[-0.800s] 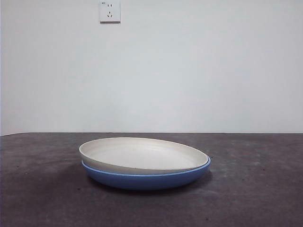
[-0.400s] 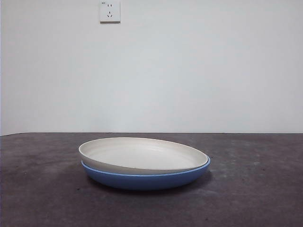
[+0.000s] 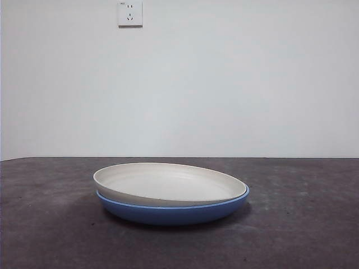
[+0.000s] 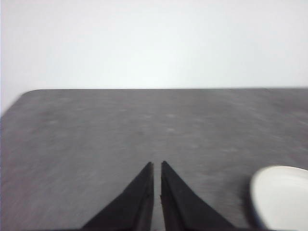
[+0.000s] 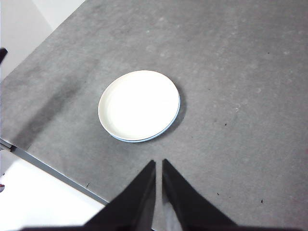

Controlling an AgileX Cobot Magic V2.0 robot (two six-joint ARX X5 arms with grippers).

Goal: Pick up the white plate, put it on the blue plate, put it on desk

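The white plate (image 3: 168,184) rests inside the blue plate (image 3: 174,213), a little askew, on the desk (image 3: 303,224). The right wrist view shows the white plate (image 5: 139,105) from high above, with a thin blue rim (image 5: 171,124) showing at one side. The left wrist view shows part of the white plate (image 4: 281,197) at the frame edge. My left gripper (image 4: 157,166) is shut, empty, well above bare desk (image 4: 96,139) beside the plates. My right gripper (image 5: 158,162) is shut, empty, high above the desk (image 5: 231,72), apart from the plates.
A white wall with a socket (image 3: 130,13) stands behind the desk. In the right wrist view the desk's edge (image 5: 53,169) runs close to the plates, with pale floor beyond it.
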